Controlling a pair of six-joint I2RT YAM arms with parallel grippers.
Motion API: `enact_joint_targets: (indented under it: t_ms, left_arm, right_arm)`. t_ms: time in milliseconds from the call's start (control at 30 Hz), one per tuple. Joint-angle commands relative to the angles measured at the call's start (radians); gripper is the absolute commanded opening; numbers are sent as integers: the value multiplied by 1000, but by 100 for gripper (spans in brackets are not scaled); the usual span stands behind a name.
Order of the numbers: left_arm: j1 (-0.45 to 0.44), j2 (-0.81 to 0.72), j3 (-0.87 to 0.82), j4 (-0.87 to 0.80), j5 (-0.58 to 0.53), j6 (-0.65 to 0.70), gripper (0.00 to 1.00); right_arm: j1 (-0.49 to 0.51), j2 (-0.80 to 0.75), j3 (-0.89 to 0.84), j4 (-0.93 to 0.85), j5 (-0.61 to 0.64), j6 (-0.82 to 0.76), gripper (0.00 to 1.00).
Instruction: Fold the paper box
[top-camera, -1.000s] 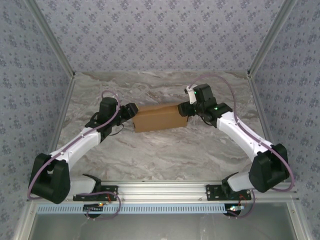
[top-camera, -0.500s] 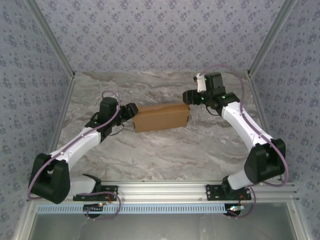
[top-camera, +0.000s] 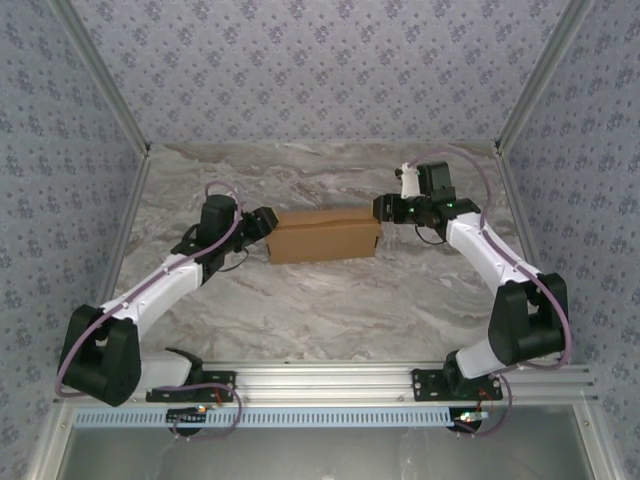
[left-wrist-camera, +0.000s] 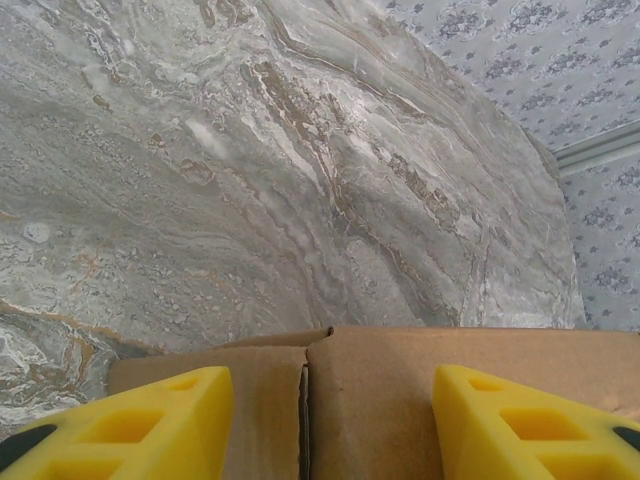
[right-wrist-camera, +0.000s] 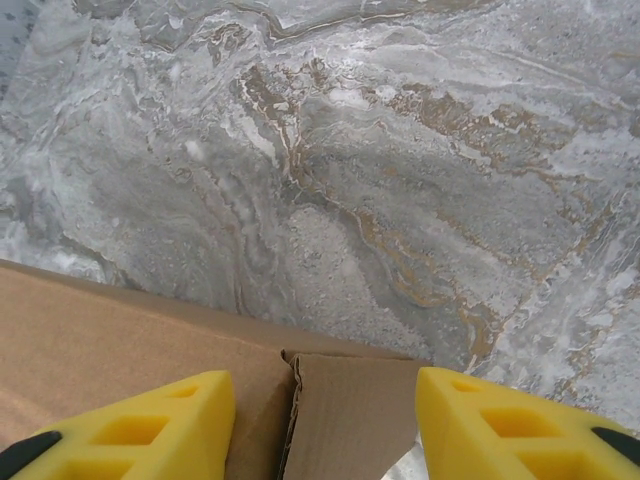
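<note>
The paper box (top-camera: 325, 235) is a shallow brown cardboard box lying in the middle of the marble table. My left gripper (top-camera: 268, 222) is at its left end. In the left wrist view the yellow fingers (left-wrist-camera: 150, 420) stand apart over the cardboard (left-wrist-camera: 400, 400), with a vertical seam (left-wrist-camera: 303, 420) between two panels; this gripper (left-wrist-camera: 332, 400) is open. My right gripper (top-camera: 381, 208) is at the box's far right corner. Its jaws (right-wrist-camera: 326, 400) are open, with the box's end flap (right-wrist-camera: 350, 420) between the fingers, beside the box top (right-wrist-camera: 100, 330).
The marble table (top-camera: 330, 300) is ringed by patterned walls at the back and sides. A metal rail (top-camera: 330, 380) carrying the arm bases runs along the near edge. Bare tabletop lies in front of and behind the box.
My right arm drew back from the box's right end and swung right, and its gripper now sits at the far right corner with narrower jaws. The left arm and the box stayed put.
</note>
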Motion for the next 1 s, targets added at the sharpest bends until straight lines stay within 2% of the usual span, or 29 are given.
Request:
enact_joint_targets:
  t_ms: [0, 433, 633, 967]
  left_arm:
    - [-9, 22, -38, -115, -11, 29, 54]
    - [-9, 28, -109, -70, 31, 31, 65]
    - [-4, 6, -57, -64, 48, 47, 73]
    - [40, -67, -30, -18, 175, 45, 84]
  right_arm:
    - [-11, 12, -75, -68, 2, 8, 50]
    - [-9, 10, -254, -5, 14, 26, 46]
    - [4, 2, -238, 1, 18, 31, 45]
    - [22, -9, -219, -6, 41, 27, 44]
